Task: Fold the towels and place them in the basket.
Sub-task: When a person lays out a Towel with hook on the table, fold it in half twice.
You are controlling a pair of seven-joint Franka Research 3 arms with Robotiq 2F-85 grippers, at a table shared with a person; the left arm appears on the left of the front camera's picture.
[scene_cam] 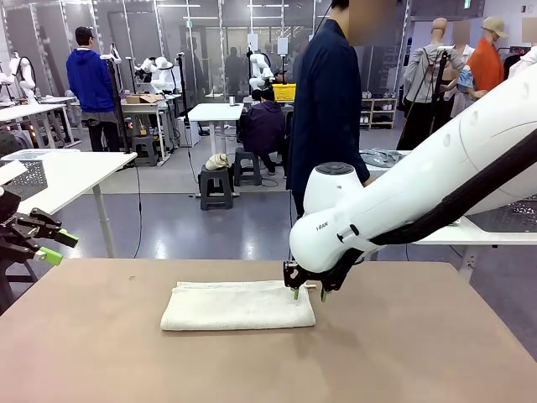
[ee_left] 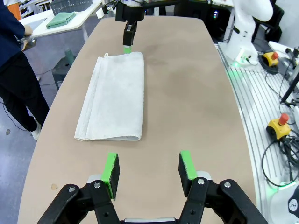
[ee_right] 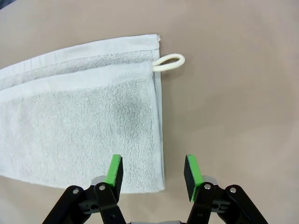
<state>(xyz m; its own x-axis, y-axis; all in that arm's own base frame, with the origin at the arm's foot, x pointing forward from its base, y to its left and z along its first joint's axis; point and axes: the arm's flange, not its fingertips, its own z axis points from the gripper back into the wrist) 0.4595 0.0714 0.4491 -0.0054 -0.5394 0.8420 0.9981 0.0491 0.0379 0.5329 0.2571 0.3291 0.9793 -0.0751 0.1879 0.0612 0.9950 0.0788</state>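
A cream-white towel (scene_cam: pixel 235 306) lies folded into a long strip in the middle of the brown table (scene_cam: pixel 403 353). Its corner loop (ee_right: pixel 169 61) sticks out at the right end. My right gripper (scene_cam: pixel 309 294) hangs open over that end. In the right wrist view, one finger is over the towel (ee_right: pixel 79 126) and the other over bare table, with nothing held. My left gripper (scene_cam: pixel 46 243) is open at the table's left edge, well short of the towel (ee_left: pixel 114 100). A green towel (ee_left: pixel 60 19) lies on a white side table beside the dark mesh basket (ee_left: pixel 70 5).
A person in dark blue (scene_cam: pixel 327 101) stands at the far side of the table, close to the white side table (scene_cam: pixel 470 233). Another white table (scene_cam: pixel 67 172) with a pale lattice basket (scene_cam: pixel 29 176) stands at the left. Bare tabletop surrounds the towel.
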